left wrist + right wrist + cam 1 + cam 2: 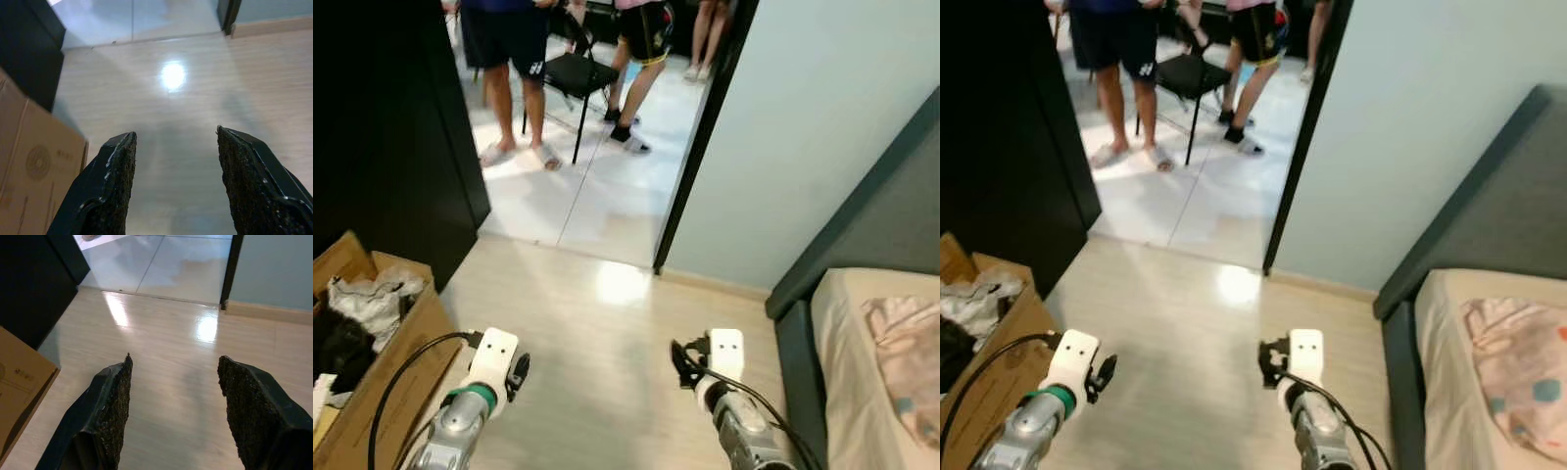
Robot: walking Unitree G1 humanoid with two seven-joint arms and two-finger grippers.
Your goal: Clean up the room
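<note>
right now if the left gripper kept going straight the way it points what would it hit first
Probably the bare wooden floor. The left gripper is open and points down at it, with the cardboard box off to one side.

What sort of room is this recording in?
Most likely a bedroom in a home: a bed with a patterned cloth stands on the right, an open cardboard box of clothes sits on the left, and a doorway opens onto a tiled room with people and a chair.

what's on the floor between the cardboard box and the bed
Only bare pale wood floor, seen in the left eye view, with the open left gripper and open right gripper held above it between the cardboard box and bed.
</note>
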